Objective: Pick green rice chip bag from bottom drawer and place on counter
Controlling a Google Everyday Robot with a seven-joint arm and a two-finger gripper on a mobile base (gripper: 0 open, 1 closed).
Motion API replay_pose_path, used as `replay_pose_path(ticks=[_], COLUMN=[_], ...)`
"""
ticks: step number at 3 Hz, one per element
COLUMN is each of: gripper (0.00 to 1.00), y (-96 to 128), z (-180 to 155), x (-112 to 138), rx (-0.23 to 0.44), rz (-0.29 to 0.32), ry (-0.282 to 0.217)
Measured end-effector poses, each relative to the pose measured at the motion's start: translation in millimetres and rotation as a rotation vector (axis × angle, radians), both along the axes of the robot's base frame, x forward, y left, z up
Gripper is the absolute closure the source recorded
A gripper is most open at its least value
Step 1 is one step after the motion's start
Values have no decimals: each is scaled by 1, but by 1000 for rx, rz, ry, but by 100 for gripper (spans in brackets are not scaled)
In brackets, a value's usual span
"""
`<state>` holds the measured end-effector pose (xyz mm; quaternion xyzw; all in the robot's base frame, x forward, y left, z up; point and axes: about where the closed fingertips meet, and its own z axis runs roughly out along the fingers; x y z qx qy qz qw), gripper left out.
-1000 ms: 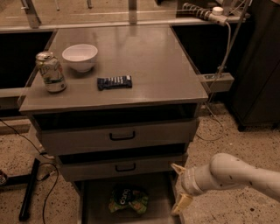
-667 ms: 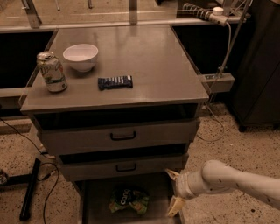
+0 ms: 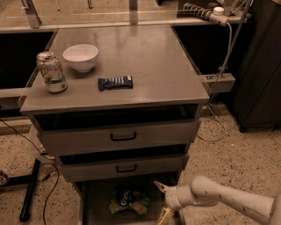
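Lab workspace, power strip (image 3: 199,12), cables (image 3: 228,46), end effector (image 3: 162,201) at bottom drawer (image 3: 95,201)

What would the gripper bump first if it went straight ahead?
Probably the green rice chip bag in the bottom drawer. The open gripper, at the drawer's right side, points at it; depth is unclear.

One can (image 3: 52,72), one bowl (image 3: 81,57), one blue bar (image 3: 115,82), one green bag (image 3: 128,201), three drawers (image 3: 123,137), one pincer (image 3: 162,201) by the bottom drawer (image 3: 96,195)
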<state>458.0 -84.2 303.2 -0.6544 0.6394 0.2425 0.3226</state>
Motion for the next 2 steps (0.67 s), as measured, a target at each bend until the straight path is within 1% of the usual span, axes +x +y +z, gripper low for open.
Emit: replay_pose_path(ticks=[1, 2], gripper=[0, 0], y=[6, 26], z=[-5, -32], x=[-1, 6], rx=[-6, -7], rz=[7, 23], ry=[0, 7])
